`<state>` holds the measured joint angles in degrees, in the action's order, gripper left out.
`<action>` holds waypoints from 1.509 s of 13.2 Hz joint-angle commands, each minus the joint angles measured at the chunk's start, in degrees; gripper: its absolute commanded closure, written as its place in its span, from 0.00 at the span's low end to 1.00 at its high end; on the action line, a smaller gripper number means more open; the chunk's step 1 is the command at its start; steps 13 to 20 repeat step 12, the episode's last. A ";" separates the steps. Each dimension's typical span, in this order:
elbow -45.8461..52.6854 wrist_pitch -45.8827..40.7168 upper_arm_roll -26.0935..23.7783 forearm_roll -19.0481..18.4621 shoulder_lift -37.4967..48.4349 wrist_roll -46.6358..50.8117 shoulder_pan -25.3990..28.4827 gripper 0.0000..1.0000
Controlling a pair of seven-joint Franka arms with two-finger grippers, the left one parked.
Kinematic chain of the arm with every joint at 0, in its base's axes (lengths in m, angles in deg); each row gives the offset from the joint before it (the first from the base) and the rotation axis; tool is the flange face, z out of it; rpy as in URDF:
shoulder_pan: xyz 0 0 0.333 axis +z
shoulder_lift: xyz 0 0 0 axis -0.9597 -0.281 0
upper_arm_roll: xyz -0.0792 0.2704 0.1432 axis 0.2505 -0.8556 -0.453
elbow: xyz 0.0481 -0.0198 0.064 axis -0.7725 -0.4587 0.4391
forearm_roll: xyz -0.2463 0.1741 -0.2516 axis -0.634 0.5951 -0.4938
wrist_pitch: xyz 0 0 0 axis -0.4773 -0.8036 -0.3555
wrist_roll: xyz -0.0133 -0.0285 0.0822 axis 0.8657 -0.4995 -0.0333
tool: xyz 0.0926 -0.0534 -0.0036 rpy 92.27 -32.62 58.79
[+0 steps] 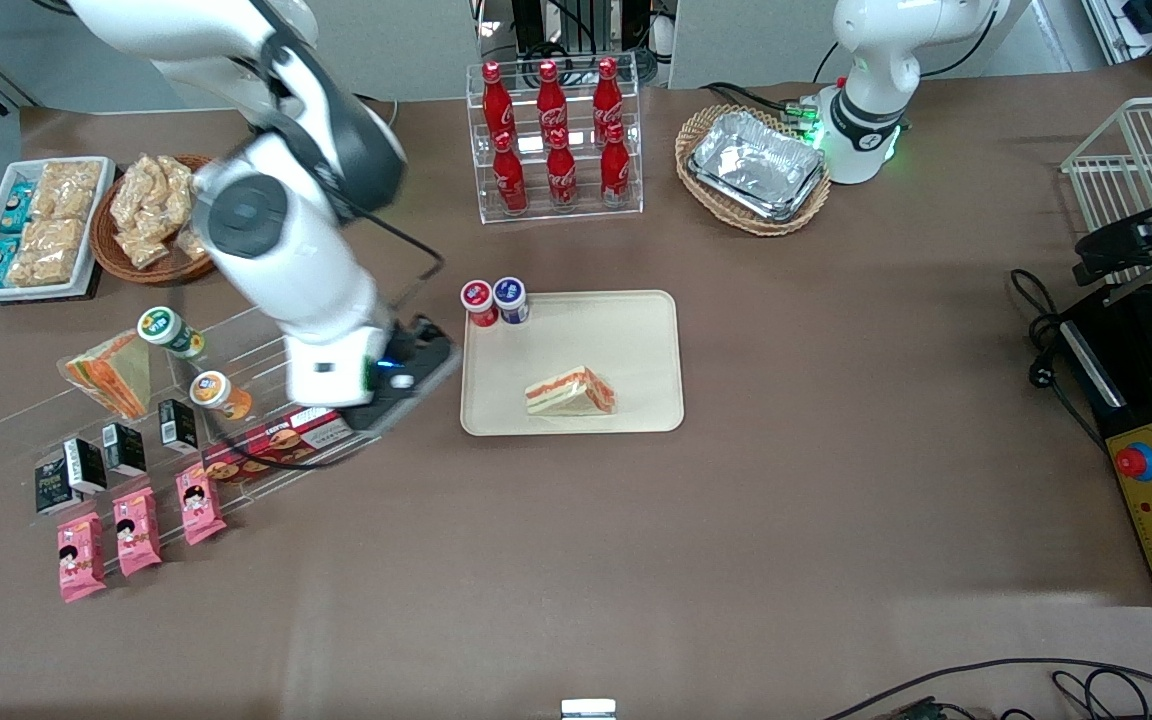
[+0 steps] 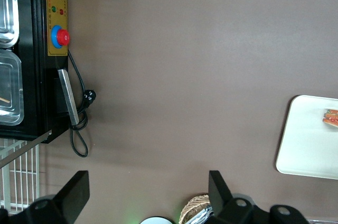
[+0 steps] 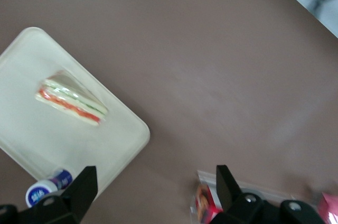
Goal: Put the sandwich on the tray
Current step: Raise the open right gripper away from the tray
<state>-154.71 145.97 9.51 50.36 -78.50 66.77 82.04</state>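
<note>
Bent over the working arm's end of the table, forearm angled down from the shoulder, wrist high above the clear acrylic shelf (image 1: pixel 186 400). Gripper (image 1: pixel 414 372) hanging just beside the tray (image 1: pixel 636 330), off its edge toward the working arm's end, above a red biscuit box (image 1: pixel 276 445). Fingers (image 3: pixel 79 189) spread wide apart in the right wrist view, nothing between them, touching nothing, brown table (image 1: pixel 736 520), the tray's edge and the red biscuit box showing in the gap. Sandwich (image 1: pixel 570 391) lying flat on the tray, on the half nearer the front camera, wrapped in clear film, pale bread with an orange-red and green stripe facing the camera; seen likewise from the wrist (image 3: pixel 71 98), well apart from the fingers. Two small round pots, one red-lidded (image 1: pixel 478 301) and one blue-lidded (image 1: pixel 510 298), standing side by side on the tray's corner farther from the front camera, clear of the sandwich. On the acrylic shelf, a tan-faced triangular sandwich (image 1: pixel 114 372) with several orange stripes, near a green-lidded cup (image 1: pixel 168 331). Farther from the front camera, a rack of red cola bottles (image 1: pixel 554 135).
</note>
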 commanded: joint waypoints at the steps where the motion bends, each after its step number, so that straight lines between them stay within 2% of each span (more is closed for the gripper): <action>1: -1.20 -6.55 1.88 1.46 6.38 4.30 -5.44 0.00; 5: -1.20 -12.54 10.74 1.46 12.62 7.47 -5.63 0.00; 10: -0.15 -19.12 20.95 4.19 16.67 9.23 -5.63 0.00; 12: 0.56 -21.50 22.97 4.19 17.20 9.23 -5.63 0.00; 20: 0.56 -21.50 22.97 4.19 17.20 9.23 -5.63 0.00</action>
